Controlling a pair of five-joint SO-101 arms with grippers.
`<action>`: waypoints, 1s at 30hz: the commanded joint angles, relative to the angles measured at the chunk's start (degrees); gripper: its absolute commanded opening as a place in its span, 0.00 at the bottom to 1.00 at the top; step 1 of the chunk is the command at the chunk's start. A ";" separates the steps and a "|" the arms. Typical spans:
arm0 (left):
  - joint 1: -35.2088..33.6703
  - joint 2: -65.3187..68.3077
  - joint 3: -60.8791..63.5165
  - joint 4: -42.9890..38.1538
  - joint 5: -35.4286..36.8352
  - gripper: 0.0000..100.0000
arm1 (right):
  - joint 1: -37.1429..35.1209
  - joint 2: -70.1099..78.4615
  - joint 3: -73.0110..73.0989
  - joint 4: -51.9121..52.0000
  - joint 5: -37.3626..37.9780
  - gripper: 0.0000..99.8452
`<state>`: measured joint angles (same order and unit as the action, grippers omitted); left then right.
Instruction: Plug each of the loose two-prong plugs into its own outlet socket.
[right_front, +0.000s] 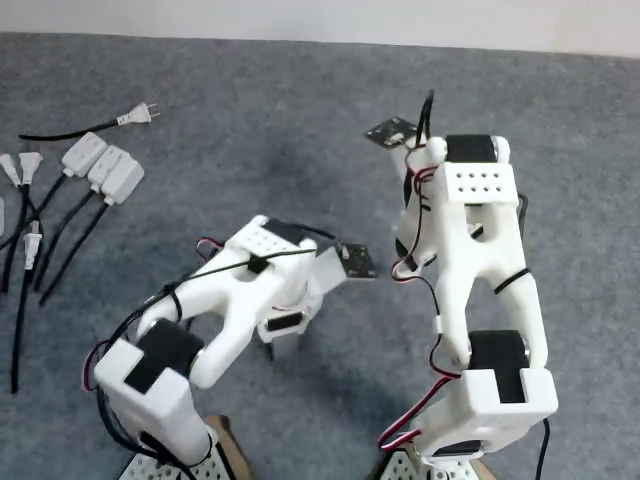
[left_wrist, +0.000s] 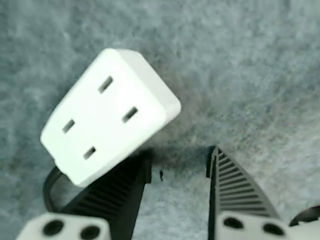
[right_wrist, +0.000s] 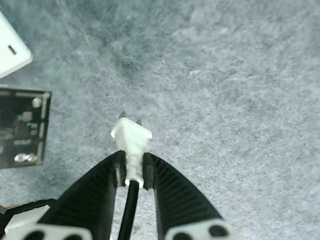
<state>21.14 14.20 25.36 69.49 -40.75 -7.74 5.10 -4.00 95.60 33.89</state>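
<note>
A white outlet socket (left_wrist: 107, 115) with two pairs of slots faces up, its black cable trailing off behind it. My left gripper (left_wrist: 180, 157) is open; the socket sits beside and partly over one finger (left_wrist: 117, 192), and only carpet lies between the fingers. My right gripper (right_wrist: 134, 159) is shut on a white two-prong plug (right_wrist: 131, 134), prongs pointing away from it and the black cable running back between the fingers. A corner of the socket (right_wrist: 11, 47) is also in the right wrist view. Both arms, left (right_front: 230, 290) and right (right_front: 480, 230), are over the middle of the carpet.
At the far left of the grey carpet lie three more white sockets (right_front: 85, 152) (right_front: 115, 172) and several loose plugs (right_front: 135, 115) (right_front: 32, 240) with black cables. The left arm's camera board (right_wrist: 20, 127) is close to my right gripper.
</note>
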 joint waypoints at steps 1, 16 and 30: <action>-2.15 3.74 -8.57 -0.97 0.53 0.20 | -0.22 -2.24 -0.75 0.92 -0.35 0.01; 2.33 6.37 -7.08 12.48 0.44 0.19 | -0.31 -2.15 -4.26 4.53 0.70 0.01; 5.14 -35.21 19.56 -0.88 4.92 0.20 | -0.57 -1.89 -6.46 5.32 0.70 0.01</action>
<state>27.03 -11.47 42.68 73.36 -38.90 -7.74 5.10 -8.75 99.91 33.89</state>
